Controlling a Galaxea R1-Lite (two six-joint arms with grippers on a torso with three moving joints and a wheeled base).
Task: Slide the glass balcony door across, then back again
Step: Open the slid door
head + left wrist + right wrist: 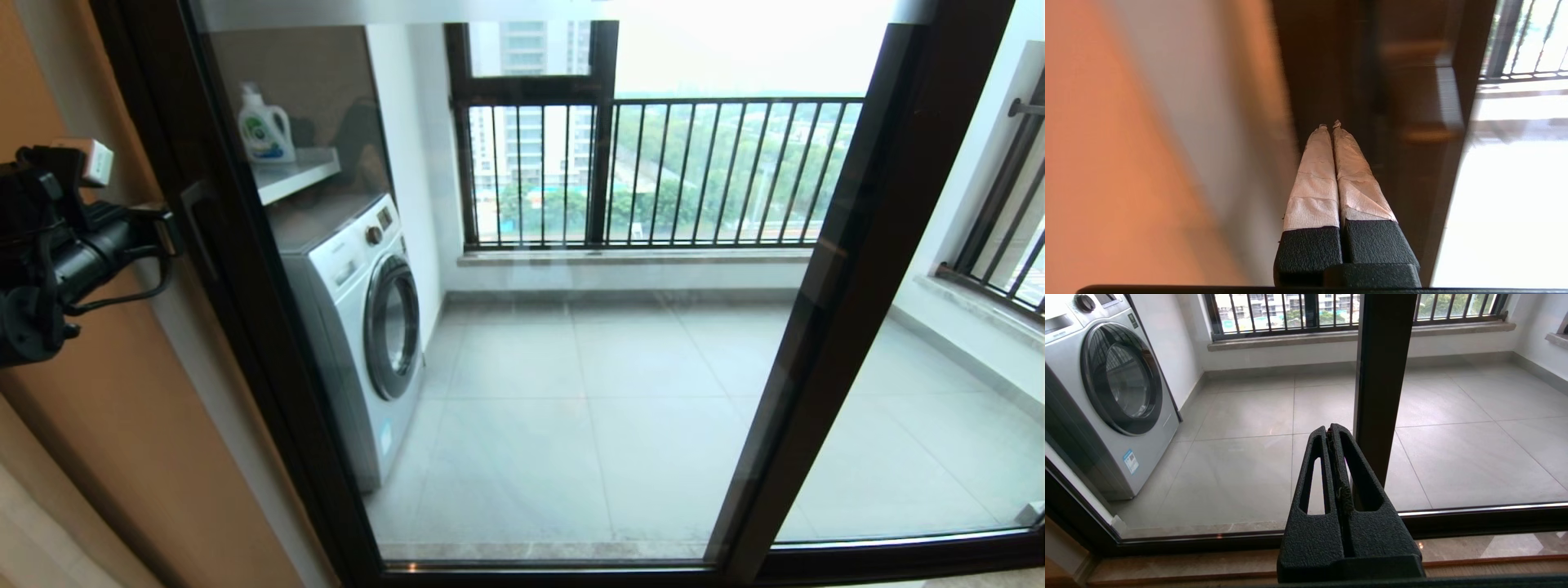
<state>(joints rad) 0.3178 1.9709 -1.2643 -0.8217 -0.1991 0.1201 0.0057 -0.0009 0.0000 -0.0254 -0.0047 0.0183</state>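
Left claw (1329, 124), pressed together, noses at the glass balcony door (531, 327) stile at nine o'clock, and could skid off without hooking the pull handle (198, 233).

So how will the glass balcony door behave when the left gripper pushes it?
The glass balcony door probably slides stiffly, not flexing: rigid metal frame. Full-height glass suggests it's heavy. The shut left gripper at the smooth stile may slip; the slim handle offers better purchase.

Grey tiled balcony floor (588, 425) under a washing machine (359, 327).
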